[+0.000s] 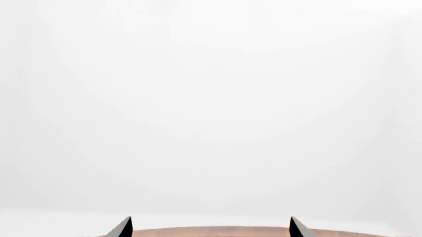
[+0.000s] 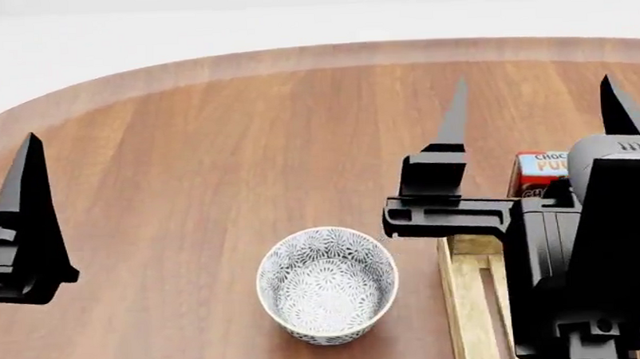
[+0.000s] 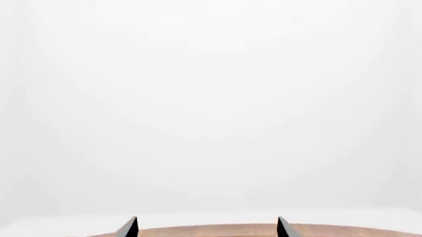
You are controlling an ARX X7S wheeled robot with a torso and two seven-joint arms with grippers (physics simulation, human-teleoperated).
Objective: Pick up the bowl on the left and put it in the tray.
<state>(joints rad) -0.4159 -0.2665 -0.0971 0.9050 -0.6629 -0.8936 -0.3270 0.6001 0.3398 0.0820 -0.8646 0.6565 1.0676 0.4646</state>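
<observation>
The bowl [image 2: 327, 285], white with a fine grey-blue floral pattern, stands upright on the wooden table near the front middle in the head view. One corner of the light-wood tray [image 2: 471, 290] shows to its right, mostly hidden behind my right arm. My right gripper [image 2: 533, 82] hovers open above the tray's end, right of the bowl and apart from it. Only one finger [image 2: 28, 206] of my left arm shows at the left edge, well left of the bowl. The left gripper [image 1: 210, 219] and the right gripper [image 3: 207, 219] both stand open and hold nothing.
A small chocolate pudding box [image 2: 538, 172] stands behind the tray, partly hidden by my right gripper. The round table's far edge [image 2: 294, 59] curves across the back, with white floor beyond it. Both wrist views show only the table's rim [image 1: 211, 231] and white background.
</observation>
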